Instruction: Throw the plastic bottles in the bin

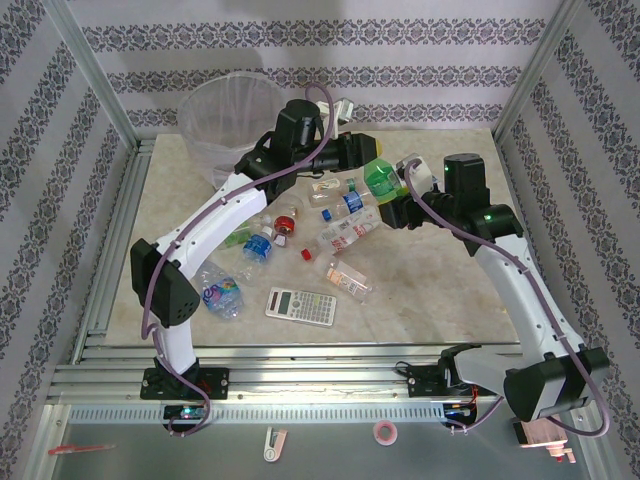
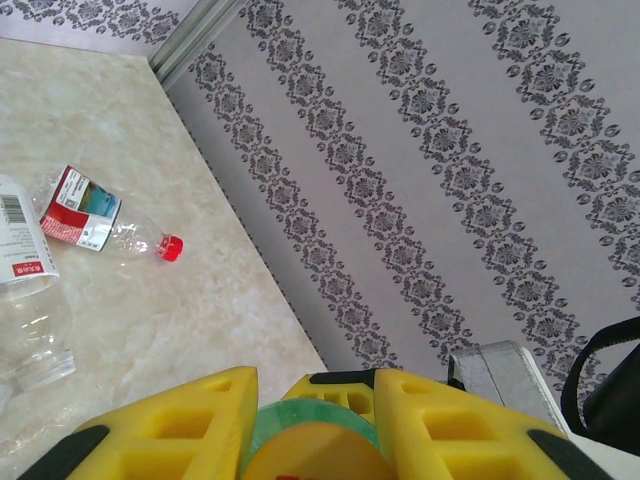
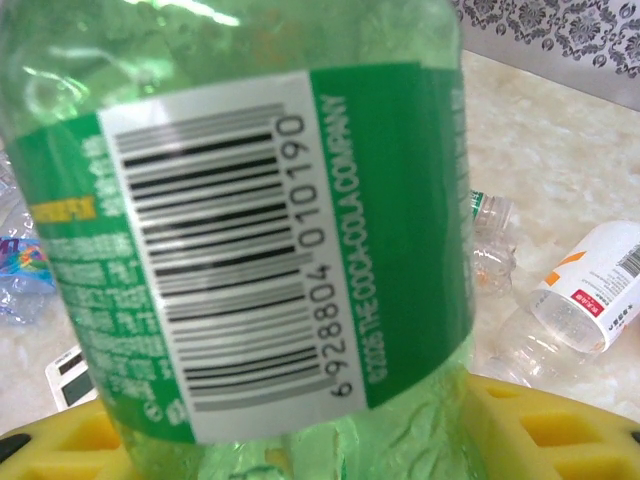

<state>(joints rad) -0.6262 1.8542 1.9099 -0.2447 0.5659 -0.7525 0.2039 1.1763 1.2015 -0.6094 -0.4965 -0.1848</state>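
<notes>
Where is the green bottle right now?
In the top view the green bottle is right of centre, gripped between the left gripper and the right gripper, to the right of the bin.

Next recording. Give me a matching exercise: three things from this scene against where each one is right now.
Things:
1. green bottle
2. calculator
3. bin

Places:
a. standing at the back, far left
b. gripped in the right hand
c. lying flat at the near side

Pairs: 1-b, 2-c, 3-a
</notes>
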